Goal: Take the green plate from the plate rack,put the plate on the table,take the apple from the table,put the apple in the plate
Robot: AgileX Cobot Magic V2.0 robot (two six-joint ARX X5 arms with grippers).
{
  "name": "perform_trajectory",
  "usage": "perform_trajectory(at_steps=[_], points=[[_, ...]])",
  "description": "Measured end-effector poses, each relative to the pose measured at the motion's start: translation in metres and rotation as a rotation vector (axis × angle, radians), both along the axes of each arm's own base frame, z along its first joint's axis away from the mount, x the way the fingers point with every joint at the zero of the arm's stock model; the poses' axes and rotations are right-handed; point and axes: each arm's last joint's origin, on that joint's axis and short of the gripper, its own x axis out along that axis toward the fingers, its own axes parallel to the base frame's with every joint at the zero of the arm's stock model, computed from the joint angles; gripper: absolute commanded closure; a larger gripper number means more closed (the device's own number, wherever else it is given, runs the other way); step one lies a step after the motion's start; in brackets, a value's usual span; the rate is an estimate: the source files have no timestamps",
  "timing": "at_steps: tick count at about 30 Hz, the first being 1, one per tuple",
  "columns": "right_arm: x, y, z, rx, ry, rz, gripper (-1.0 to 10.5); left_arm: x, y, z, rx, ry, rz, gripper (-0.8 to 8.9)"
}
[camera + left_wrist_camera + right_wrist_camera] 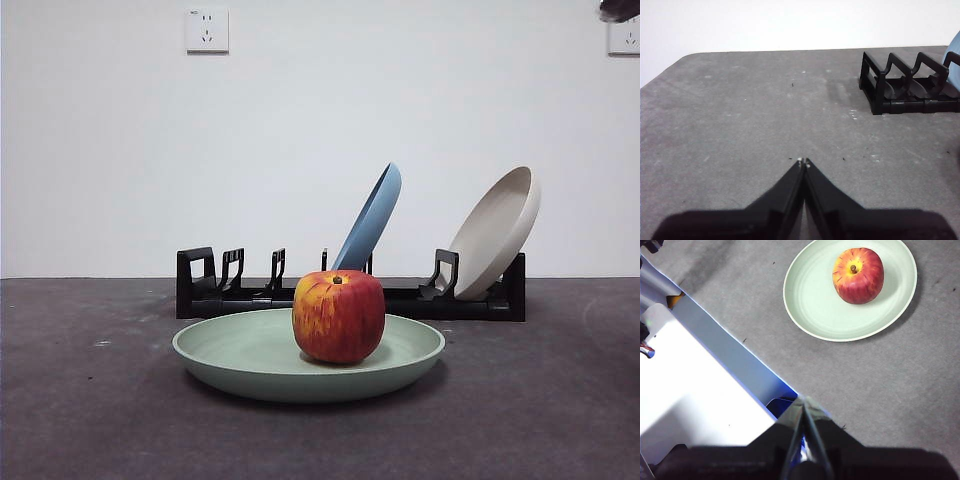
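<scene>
Fingers of the left gripper (803, 162) are pressed together with nothing between them, above bare table (740, 130) and well apart from the end of the plate rack (905, 87); fingers of the right gripper (803, 402) are likewise closed and empty, raised high, with the green plate (815, 305) well off to one side below. Neither gripper touches any task object.

The apple (339, 316) stands upright, stem up, inside the green plate, slightly off centre toward one rim; the plate lies flat on the table just in front of the rack. A blue plate (372, 220) and a beige plate (497, 232) lean in the rack's slots.

Judged state: task appears complete. Residual risks: a low arm sweep could strike the plate rim and roll the apple out; contact with the rack could tip the leaning plates onto the table; retract arms upward, away from both.
</scene>
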Motion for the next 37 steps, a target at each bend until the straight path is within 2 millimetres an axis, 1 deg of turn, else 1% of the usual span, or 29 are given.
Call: perform_trajectory(at_steps=[18,22,24,27,30,33,35,37], points=[[0.000,0.000,0.000,-0.001,-0.001,0.001,9.5,0.000,0.000,0.000,0.000,0.000,0.000,8.15],[0.000,-0.003,0.001,-0.021,-0.046,0.026,9.5,0.000,0.000,0.000,0.000,0.000,0.001,8.16],[-0.001,-0.009,0.003,-0.017,-0.083,0.017,9.5,0.000,0.000,0.000,0.000,0.000,0.000,8.16],[-0.004,-0.023,0.008,-0.005,-0.148,-0.042,9.5,0.000,0.000,0.000,0.000,0.000,0.000,8.15],[-0.008,-0.039,0.016,0.020,-0.235,-0.148,9.5,0.000,0.000,0.000,0.000,0.000,0.000,8.15],[-0.014,-0.055,0.022,0.062,-0.371,-0.277,9.5,0.000,0.000,0.000,0.000,0.000,0.000,8.15],[-0.019,-0.062,0.019,0.089,-0.464,-0.355,9.5,0.000,0.000,0.000,0.000,0.000,0.000,8.15],[-0.022,-0.068,0.012,0.120,-0.561,-0.424,9.5,0.000,0.000,0.000,0.000,0.000,0.000,8.16]])
